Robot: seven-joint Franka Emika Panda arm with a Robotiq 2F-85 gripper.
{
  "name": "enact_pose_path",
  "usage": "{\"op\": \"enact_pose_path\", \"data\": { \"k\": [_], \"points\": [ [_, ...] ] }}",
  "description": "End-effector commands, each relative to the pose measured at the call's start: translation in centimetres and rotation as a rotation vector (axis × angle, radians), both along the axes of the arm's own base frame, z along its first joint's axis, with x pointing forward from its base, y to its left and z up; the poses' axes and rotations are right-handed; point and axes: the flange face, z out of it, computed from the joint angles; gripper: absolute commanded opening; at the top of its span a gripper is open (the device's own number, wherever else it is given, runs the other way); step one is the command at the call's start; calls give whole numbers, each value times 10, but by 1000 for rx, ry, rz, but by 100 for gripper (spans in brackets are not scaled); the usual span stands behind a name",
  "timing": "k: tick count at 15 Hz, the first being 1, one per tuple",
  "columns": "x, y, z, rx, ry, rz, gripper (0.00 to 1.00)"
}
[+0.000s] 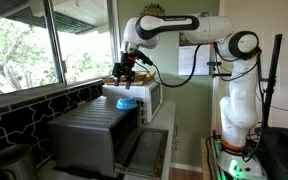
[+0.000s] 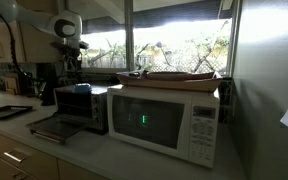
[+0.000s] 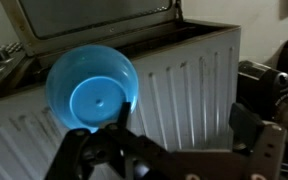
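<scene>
A blue bowl [image 3: 92, 90] sits upside down on the ribbed metal top of a toaster oven [image 3: 189, 80]. In the wrist view my gripper [image 3: 184, 117] is open and holds nothing. Its left finger [image 3: 123, 115] shows against the bowl's right rim, and its right finger [image 3: 247, 122] is over the bare oven top. In an exterior view the gripper [image 1: 126, 68] hangs a little above the bowl [image 1: 126, 101]. From the opposite side the gripper [image 2: 69, 62] hangs above the oven [image 2: 81, 108], with the bowl [image 2: 81, 88] a thin blue sliver on top.
The toaster oven's [image 1: 92, 130] door hangs open at the front. A white microwave [image 2: 169, 120] stands right beside it, with a flat tray [image 2: 174, 76] on top. A window [image 1: 24, 40] runs behind the counter. A dark tray [image 2: 6, 112] lies on the counter.
</scene>
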Motion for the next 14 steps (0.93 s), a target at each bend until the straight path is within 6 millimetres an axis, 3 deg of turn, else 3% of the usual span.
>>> {"op": "enact_pose_path", "data": {
  "k": [1,4,10,14],
  "points": [
    [-28,-24,-27,171,6,-117,100],
    [-46,-41,-41,286,-21,-221,100],
    [-89,-74,-46,491,-126,-381,100],
    [-113,-89,-75,607,-77,-363,100]
  ]
}}
